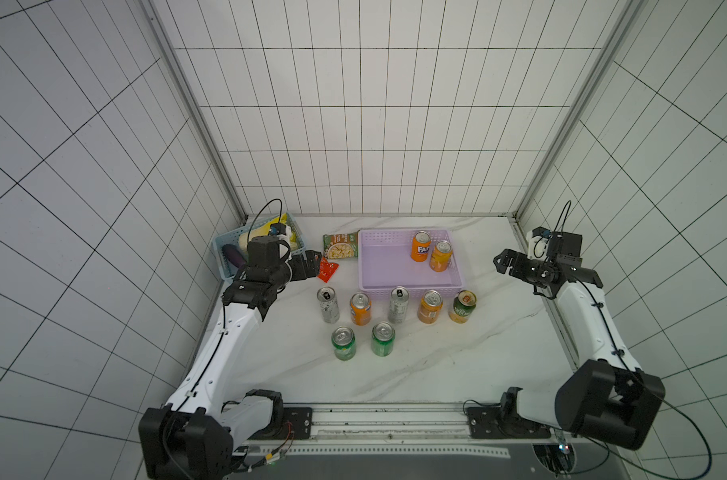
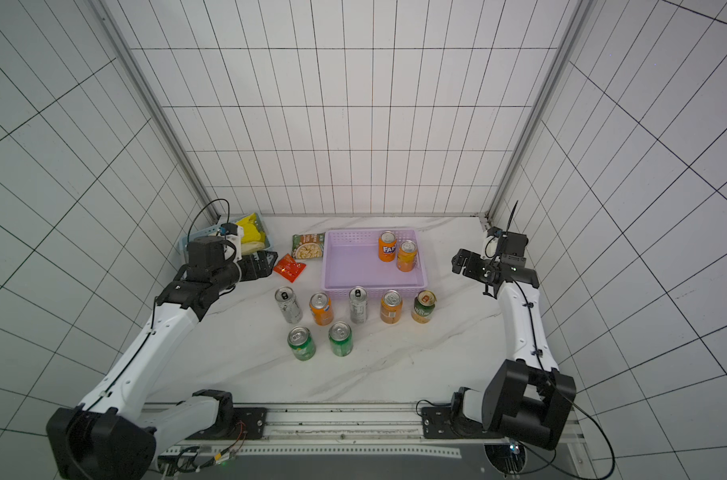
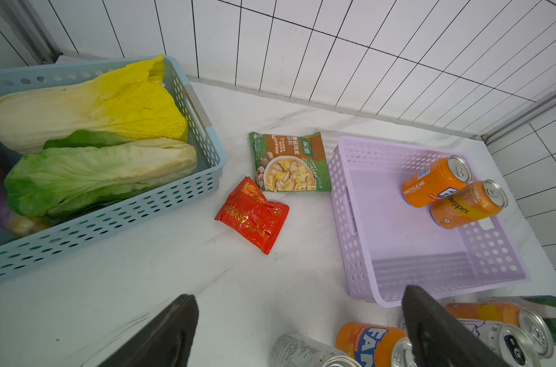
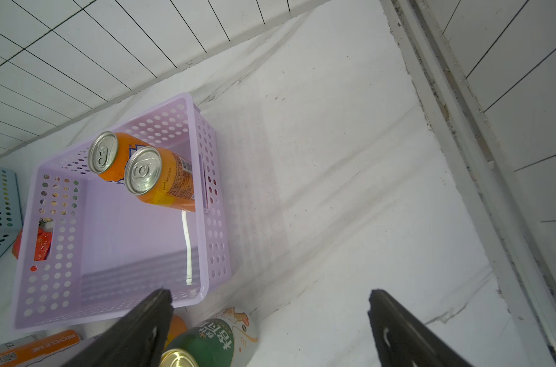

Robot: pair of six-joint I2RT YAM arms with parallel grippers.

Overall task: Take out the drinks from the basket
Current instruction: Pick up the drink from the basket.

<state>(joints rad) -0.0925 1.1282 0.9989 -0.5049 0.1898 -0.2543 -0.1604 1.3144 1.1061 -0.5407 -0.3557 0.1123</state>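
White marble table (image 1: 436, 374), centre frame, carries the shallow lilac perforated plastic basket (image 1: 389, 266), with two orange metal drink cans (image 1: 421, 246) upright in its upper right corner. Seven more cans (image 1: 360, 308) stand just below it. Left jaws and right jaws hang released, empty.

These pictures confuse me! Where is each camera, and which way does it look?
Top views: high above the front edge, looking down at the table; both arms show.
Left wrist: on left arm, facing blue basket, lilac basket; open left gripper shows.
Right wrist: on right arm, facing lilac basket; open right gripper shows.
Both wrist views share the two orange cans.
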